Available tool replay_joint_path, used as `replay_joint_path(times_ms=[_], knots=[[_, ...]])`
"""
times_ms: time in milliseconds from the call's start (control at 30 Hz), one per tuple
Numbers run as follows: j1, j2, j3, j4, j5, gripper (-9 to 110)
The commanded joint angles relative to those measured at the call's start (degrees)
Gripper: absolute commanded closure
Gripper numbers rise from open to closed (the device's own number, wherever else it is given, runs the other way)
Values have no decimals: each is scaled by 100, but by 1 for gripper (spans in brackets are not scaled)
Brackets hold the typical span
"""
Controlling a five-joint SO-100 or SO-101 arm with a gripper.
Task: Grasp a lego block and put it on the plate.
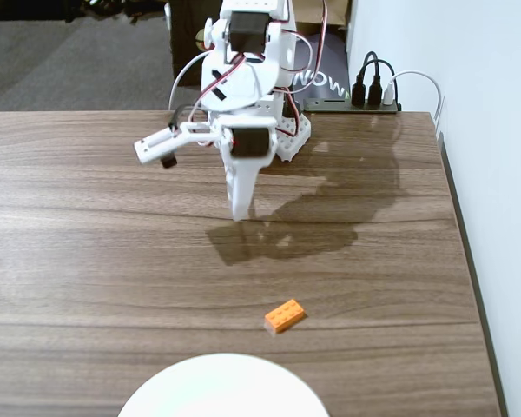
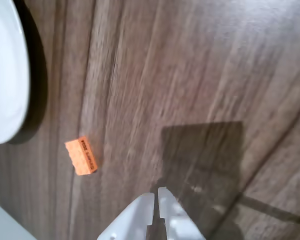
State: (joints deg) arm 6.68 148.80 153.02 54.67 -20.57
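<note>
The orange lego block (image 1: 285, 315) lies on the wooden table, a little above the white plate (image 1: 223, 388) at the bottom edge of the fixed view. My white gripper (image 1: 240, 211) hangs above the table's middle, well behind the block, with its jaws together and nothing between them. In the wrist view the block (image 2: 81, 155) lies left of and ahead of my gripper (image 2: 156, 195), and the plate (image 2: 5, 75) fills the upper left corner. The block is apart from both the plate and the gripper.
The arm's base (image 1: 288, 130) stands at the table's far edge with cables and a power strip (image 1: 365, 100) behind it. The table's right edge (image 1: 464, 261) runs along a white wall.
</note>
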Motion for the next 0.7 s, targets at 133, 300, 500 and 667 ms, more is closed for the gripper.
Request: replay_joint_path(times_ms=[133, 300, 500, 667], knots=[[-9, -1222, -905, -272, -422, 101], [-35, -1705, -1318, -220, -677, 101], [-70, -2391, -1916, -158, -694, 101], [-255, -2900, -2399, -149, -686, 101]])
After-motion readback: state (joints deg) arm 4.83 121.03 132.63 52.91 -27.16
